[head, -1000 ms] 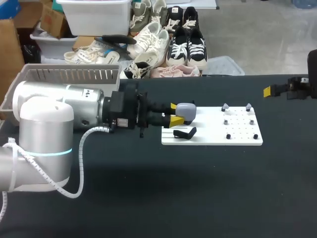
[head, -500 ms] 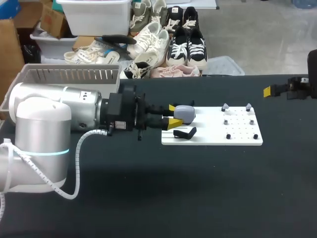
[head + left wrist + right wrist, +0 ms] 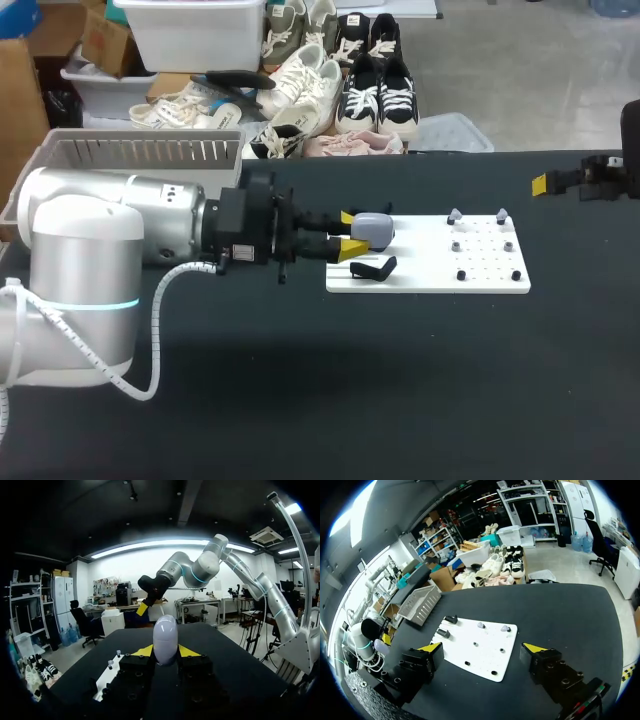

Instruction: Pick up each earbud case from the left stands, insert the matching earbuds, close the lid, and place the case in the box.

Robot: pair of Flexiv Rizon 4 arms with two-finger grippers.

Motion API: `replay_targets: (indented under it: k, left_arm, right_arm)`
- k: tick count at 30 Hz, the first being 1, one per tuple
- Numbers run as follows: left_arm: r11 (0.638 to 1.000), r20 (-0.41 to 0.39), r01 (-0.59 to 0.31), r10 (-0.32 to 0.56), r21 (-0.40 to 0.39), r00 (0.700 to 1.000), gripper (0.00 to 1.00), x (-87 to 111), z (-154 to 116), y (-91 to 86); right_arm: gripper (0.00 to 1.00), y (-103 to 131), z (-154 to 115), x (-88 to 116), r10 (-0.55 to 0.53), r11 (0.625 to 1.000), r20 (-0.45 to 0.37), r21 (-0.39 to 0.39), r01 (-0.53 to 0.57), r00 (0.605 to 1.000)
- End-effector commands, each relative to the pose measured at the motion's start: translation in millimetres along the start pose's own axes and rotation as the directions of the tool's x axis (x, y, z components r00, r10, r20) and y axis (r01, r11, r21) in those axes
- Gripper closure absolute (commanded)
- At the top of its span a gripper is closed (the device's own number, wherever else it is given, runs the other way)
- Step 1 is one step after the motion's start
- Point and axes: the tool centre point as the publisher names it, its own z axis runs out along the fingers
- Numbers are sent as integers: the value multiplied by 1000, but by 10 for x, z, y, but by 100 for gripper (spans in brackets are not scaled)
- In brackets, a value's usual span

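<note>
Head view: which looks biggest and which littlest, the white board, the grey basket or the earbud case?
1. White board and grey basket: about alike; the left arm hides part of the basket, so no ranking between them.
2. Earbud case, clearly smallest, in the left gripper.

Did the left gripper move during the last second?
Yes, slightly. The left gripper, shut on the grey earbud case, drew back toward its own arm, so the case sits nearer the white board's left edge.
</note>
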Motion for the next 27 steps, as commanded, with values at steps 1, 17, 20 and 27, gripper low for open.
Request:
replay_targets:
  k: [1,17,20,27]
  left_arm:
    - [1000,3,-1,1,-4,1000,100,4,-1,-9]
    - [999,33,-31,32,-11,999,100,159,542,2]
    - [999,35,-39,39,-12,999,100,184,580,19]
    - [1000,53,-29,29,-2,998,100,218,621,42]
  right_arm:
    - [0,-14,3,-4,-1,1000,-1,-6,1,1000]
    - [0,-14,3,-4,-1,1000,-1,-6,1,1000]
    - [0,-14,3,-4,-1,1000,-1,-6,1,1000]
    - [0,125,-81,72,-35,999,4,-31,35,999]
